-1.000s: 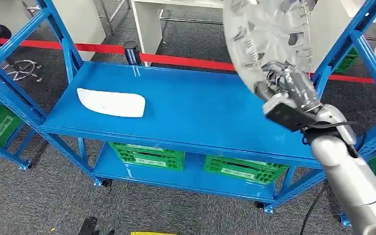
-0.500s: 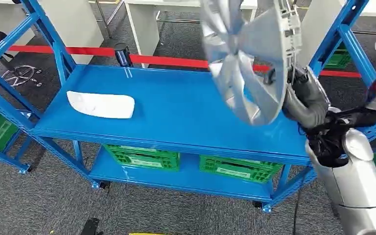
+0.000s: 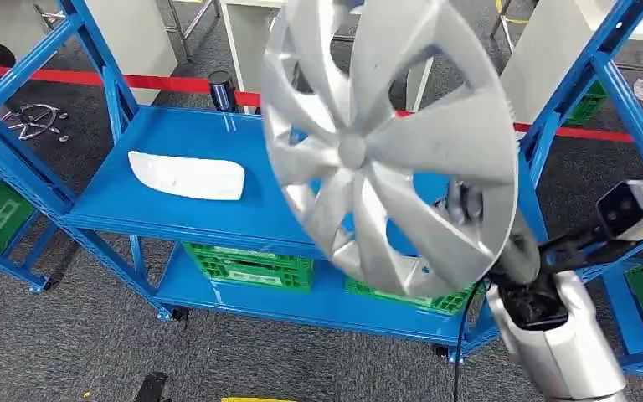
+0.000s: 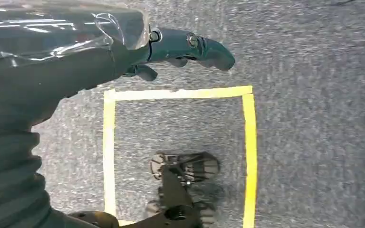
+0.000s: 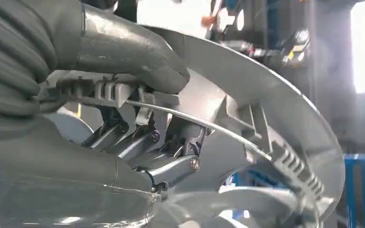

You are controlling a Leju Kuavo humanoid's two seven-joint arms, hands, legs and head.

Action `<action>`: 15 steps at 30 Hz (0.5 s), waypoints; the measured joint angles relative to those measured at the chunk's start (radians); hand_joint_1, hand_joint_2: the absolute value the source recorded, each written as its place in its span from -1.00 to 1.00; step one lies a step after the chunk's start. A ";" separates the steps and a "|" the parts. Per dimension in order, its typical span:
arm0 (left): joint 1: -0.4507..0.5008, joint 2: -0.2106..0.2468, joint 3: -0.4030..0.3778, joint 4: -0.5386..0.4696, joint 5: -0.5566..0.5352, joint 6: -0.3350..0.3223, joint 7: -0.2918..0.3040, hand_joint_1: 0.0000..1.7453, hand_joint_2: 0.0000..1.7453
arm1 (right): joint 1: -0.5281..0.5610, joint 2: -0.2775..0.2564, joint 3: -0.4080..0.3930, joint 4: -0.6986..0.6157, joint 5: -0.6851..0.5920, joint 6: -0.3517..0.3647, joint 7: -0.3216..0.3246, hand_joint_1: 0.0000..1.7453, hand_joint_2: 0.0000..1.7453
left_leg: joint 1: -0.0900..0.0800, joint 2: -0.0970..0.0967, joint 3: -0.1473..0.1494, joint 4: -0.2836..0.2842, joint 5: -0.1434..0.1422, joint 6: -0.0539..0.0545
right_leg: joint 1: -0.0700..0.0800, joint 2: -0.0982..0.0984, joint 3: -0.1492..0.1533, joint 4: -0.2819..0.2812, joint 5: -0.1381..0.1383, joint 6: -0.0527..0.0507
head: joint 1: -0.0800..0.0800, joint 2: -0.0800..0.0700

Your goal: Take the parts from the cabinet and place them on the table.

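One rim grip is all your right hand (image 5: pixel 138 123) has on the silver spoked plastic hubcap (image 3: pixel 389 142), so it could swing into the blue steel cabinet's (image 3: pixel 201 209) right upright; left hand (image 4: pixel 171 50) hangs empty, fingers loosely curled.

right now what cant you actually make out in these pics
- Right hand: in the head view the hubcap it holds covers it.
- Shelf: its right half sits behind the hubcap in the head view.
- Green crates: partly blocked by the shelf edge and the hubcap.
- White part: too plain to identify.
- Left hand: its back is partly behind a glare-streaked clear cover.
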State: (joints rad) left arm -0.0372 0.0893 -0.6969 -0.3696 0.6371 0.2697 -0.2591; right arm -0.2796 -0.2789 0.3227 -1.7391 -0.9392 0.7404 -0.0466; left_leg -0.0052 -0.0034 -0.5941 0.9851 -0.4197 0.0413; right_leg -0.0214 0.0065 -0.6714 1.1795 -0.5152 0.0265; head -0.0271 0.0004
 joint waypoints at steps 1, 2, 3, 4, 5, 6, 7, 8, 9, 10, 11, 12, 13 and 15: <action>0.000 -0.002 -0.002 0.001 0.000 0.000 0.008 -1.00 1.00 | 0.013 0.011 0.006 -0.005 -0.002 0.017 0.001 1.00 1.00 | 0.000 0.000 0.000 0.005 -0.002 -0.004 | -0.003 -0.002 0.055 -0.102 0.033 0.008 | 0.000 0.000; 0.000 -0.002 -0.002 0.002 0.000 0.000 0.017 -1.00 1.00 | 0.026 0.018 0.012 -0.010 0.000 0.029 0.002 1.00 1.00 | -0.002 -0.001 -0.003 0.013 -0.006 -0.010 | -0.003 -0.007 0.084 -0.167 0.039 0.000 | 0.000 0.000; 0.000 -0.002 -0.003 0.006 0.002 -0.001 0.029 -1.00 1.00 | 0.044 0.029 0.022 -0.014 0.000 0.049 0.002 1.00 1.00 | -0.007 -0.002 -0.007 0.017 -0.009 -0.016 | 0.003 -0.004 0.093 -0.167 0.045 -0.012 | -0.002 0.000; 0.003 -0.002 -0.003 0.009 0.004 -0.005 0.037 -1.00 1.00 | 0.061 0.037 0.030 -0.018 -0.001 0.065 0.001 1.00 1.00 | -0.007 -0.003 -0.008 0.018 -0.008 -0.019 | 0.004 -0.004 0.092 -0.165 0.045 -0.019 | -0.001 0.000; 0.008 -0.003 -0.004 0.010 0.005 -0.008 0.043 -1.00 1.00 | 0.077 0.044 0.037 -0.022 0.000 0.074 0.001 1.00 1.00 | -0.004 -0.002 -0.007 0.016 -0.006 -0.023 | 0.007 -0.003 0.091 -0.165 0.046 -0.021 | -0.002 0.000; 0.010 -0.004 -0.004 0.012 0.008 -0.008 0.045 -1.00 1.00 | 0.089 0.050 0.043 -0.025 0.000 0.076 0.001 1.00 1.00 | -0.002 -0.002 -0.007 0.016 -0.005 -0.026 | 0.008 -0.002 0.091 -0.166 0.048 -0.026 | -0.002 0.000; 0.010 -0.003 -0.005 0.014 0.011 -0.008 0.046 -1.00 1.00 | 0.095 0.056 0.048 -0.026 0.000 0.079 0.001 1.00 1.00 | -0.001 -0.003 -0.011 0.022 -0.012 -0.032 | -0.004 -0.002 0.093 -0.169 0.052 -0.032 | -0.001 0.000; 0.011 -0.004 -0.005 0.015 0.011 -0.008 0.047 -1.00 1.00 | 0.099 0.061 0.051 -0.029 0.000 0.079 0.001 1.00 1.00 | 0.001 -0.001 -0.022 0.044 -0.032 -0.041 | -0.004 -0.003 0.094 -0.169 0.051 -0.035 | -0.004 0.000; 0.010 -0.004 -0.005 0.016 0.011 -0.008 0.047 -1.00 1.00 | 0.105 0.065 0.053 -0.031 0.000 0.081 0.001 1.00 1.00 | 0.004 -0.001 -0.046 0.102 -0.069 -0.047 | -0.004 -0.003 0.094 -0.169 0.051 -0.041 | -0.008 0.000; 0.010 -0.002 -0.004 0.017 0.012 -0.008 0.047 -1.00 1.00 | 0.108 0.067 0.056 -0.033 0.000 0.081 0.001 1.00 1.00 | 0.008 -0.001 -0.083 0.187 -0.111 -0.053 | -0.003 -0.003 0.093 -0.168 0.052 -0.042 | -0.008 0.000; 0.012 -0.002 -0.005 0.018 0.013 -0.009 0.049 -1.00 1.00 | 0.112 0.070 0.058 -0.033 -0.002 0.082 0.001 1.00 1.00 | 0.011 -0.001 -0.119 0.267 -0.144 -0.057 | -0.002 -0.003 0.093 -0.168 0.053 -0.044 | -0.008 0.000; 0.013 -0.003 -0.005 0.020 0.014 -0.010 0.052 -1.00 1.00 | 0.116 0.073 0.059 -0.033 -0.006 0.089 0.002 1.00 1.00 | 0.013 -0.001 -0.145 0.326 -0.162 -0.059 | -0.001 -0.004 0.092 -0.168 0.053 -0.044 | -0.008 0.000; 0.016 -0.004 -0.005 0.021 0.014 -0.013 0.054 -1.00 1.00 | 0.123 0.077 0.060 -0.033 -0.015 0.095 0.002 1.00 1.00 | 0.016 -0.001 -0.150 0.339 -0.156 -0.060 | -0.001 -0.004 0.093 -0.168 0.053 -0.044 | -0.008 0.000; 0.019 -0.004 -0.005 0.023 0.015 -0.016 0.057 -1.00 1.00 | 0.143 0.091 0.064 -0.037 -0.020 0.113 0.003 1.00 1.00 | 0.017 -0.001 -0.087 0.221 -0.090 -0.057 | -0.002 -0.002 0.096 -0.168 0.053 -0.044 | -0.008 0.000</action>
State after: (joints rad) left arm -0.0181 0.0855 -0.7015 -0.3464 0.6519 0.2537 -0.2022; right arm -0.1369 -0.1880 0.3872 -1.7762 -0.9590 0.8534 -0.0435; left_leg 0.0116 -0.0044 -0.6809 1.2065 -0.5101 -0.0157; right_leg -0.0231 0.0041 -0.5757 1.0115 -0.4620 -0.0171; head -0.0351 0.0004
